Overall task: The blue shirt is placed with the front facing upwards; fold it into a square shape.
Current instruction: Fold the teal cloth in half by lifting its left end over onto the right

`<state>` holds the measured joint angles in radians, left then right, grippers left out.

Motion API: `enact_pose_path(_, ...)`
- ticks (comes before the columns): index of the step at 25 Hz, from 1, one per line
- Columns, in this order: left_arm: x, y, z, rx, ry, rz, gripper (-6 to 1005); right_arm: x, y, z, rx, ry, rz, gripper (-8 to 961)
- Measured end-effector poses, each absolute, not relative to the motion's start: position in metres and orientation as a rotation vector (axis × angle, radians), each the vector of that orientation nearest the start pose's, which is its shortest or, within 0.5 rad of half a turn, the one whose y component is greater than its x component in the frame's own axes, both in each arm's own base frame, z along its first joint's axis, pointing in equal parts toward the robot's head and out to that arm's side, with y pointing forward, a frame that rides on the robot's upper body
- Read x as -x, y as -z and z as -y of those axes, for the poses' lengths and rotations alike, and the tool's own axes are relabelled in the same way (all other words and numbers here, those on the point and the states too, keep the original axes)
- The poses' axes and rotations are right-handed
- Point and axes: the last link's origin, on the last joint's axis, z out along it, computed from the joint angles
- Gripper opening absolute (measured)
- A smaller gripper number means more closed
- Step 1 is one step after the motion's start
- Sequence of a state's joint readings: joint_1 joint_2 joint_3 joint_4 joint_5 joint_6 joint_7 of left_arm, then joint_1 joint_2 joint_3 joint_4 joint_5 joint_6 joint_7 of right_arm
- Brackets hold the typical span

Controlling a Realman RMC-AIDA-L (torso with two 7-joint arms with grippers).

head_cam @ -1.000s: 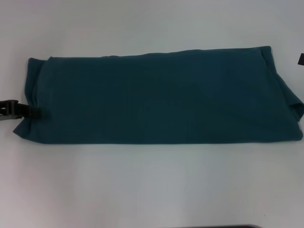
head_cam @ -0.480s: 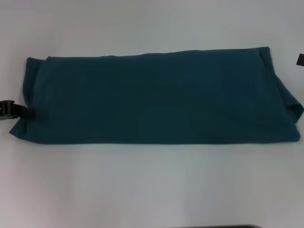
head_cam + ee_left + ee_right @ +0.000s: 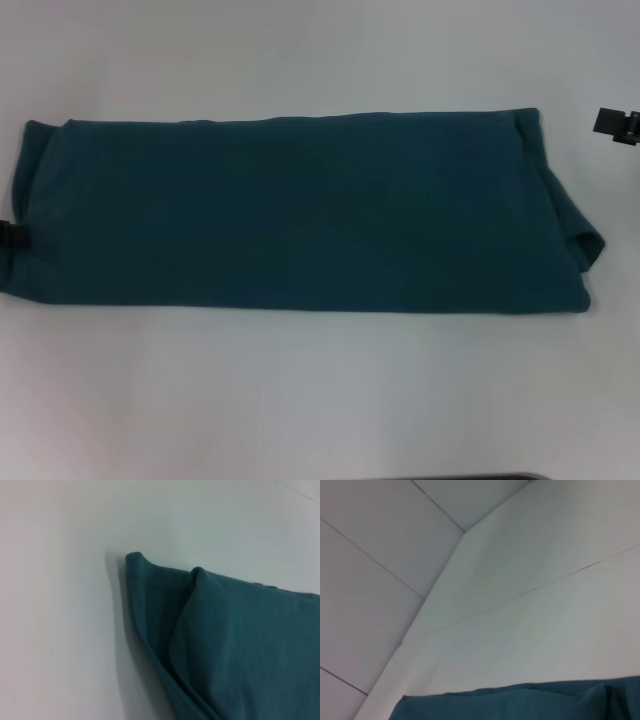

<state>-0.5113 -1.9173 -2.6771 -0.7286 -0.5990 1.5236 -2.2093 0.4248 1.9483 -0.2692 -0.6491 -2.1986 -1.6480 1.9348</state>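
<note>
Teal cotton, soft and limp, makes up the shirt (image 3: pixel 300 210), which lies on the white table (image 3: pixel 320 400) already folded into a long flat band running across the robot's front, its chest lettering not visible. The left gripper (image 3: pixel 10 236) sits at the shirt's left end, about midway along that short edge and touching the cloth; it pinches the fabric. The right gripper (image 3: pixel 618 122) is off the shirt's far right corner, apart from the cloth, and its fingers are too little seen to call. The left wrist view shows the shirt's left end as two or three stacked layers with rounded, slightly lifted edges. Such cloth looks light and will likely sag, drape and slide layer over layer when lifted, so a hold probably needs to catch every layer at once. The likely places to take it are the two corners of one short end, pinched through the full stack, then carried over toward the other end to shorten the band into a square. The right end, with its loose flap, seems more prone to come undone.
</note>
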Motion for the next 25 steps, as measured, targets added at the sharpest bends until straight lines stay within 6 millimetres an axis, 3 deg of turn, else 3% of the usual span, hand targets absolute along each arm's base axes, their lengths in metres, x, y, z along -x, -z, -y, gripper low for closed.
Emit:
enact_pose_path(13,0.357,-0.100,-0.310,2.220,0.301,1.706,41,-0.331,-0.054,-0.313,2.249,-0.797,-1.471,929)
enact_pose_path(25,0.349,-0.104,-0.305,2.284,0.404,1.664,42,-0.324,-0.046,-0.321,2.277,-0.769,-1.451,930)
